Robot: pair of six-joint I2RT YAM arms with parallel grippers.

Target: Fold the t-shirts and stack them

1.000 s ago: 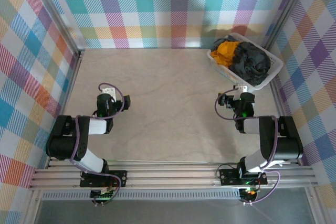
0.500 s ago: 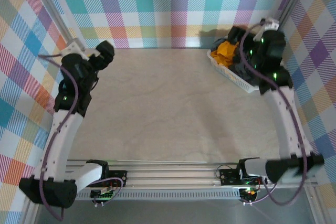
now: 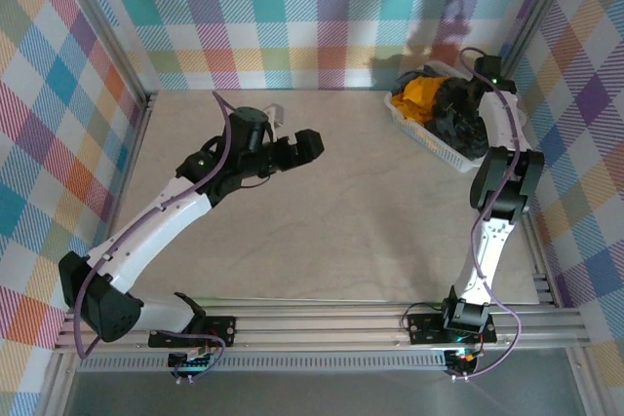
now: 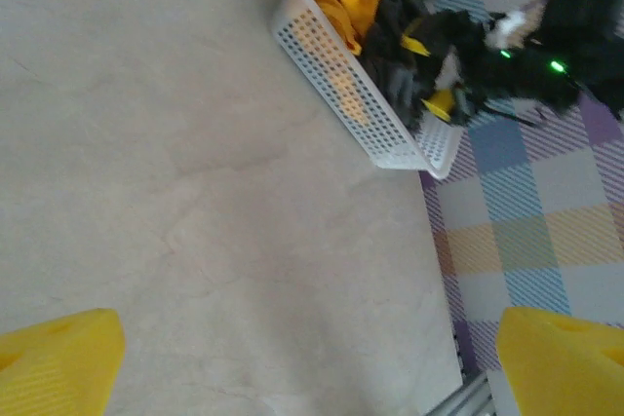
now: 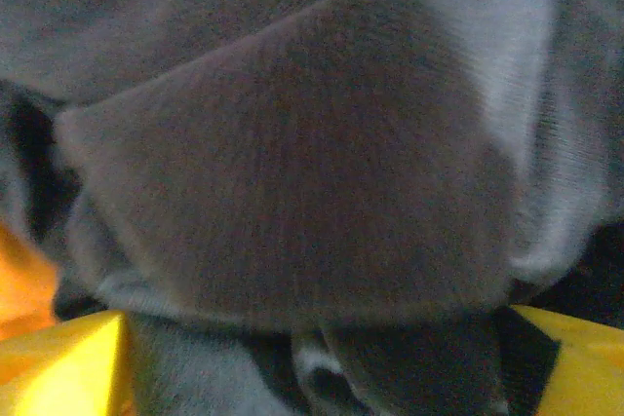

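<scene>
Shirts first: the mustard t-shirt (image 3: pixel 421 93) and the charcoal t-shirt (image 3: pixel 456 130) lie bundled together in the white basket (image 3: pixel 421 133), upper right of the top view. My right gripper (image 5: pixel 314 369) is pressed down into the grey cloth, jaws apart, nothing clamped that I can see. My left gripper (image 3: pixel 304 145) hangs wide apart over the bare table (image 3: pixel 322 231), mid-frame. Nothing is pulled out, folded or stacked, so I'd call this the very start.

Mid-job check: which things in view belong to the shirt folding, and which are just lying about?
Job:
- grey t-shirt
- orange t-shirt

Lying about:
- white basket, with both shirts bunched in it
- table
</scene>
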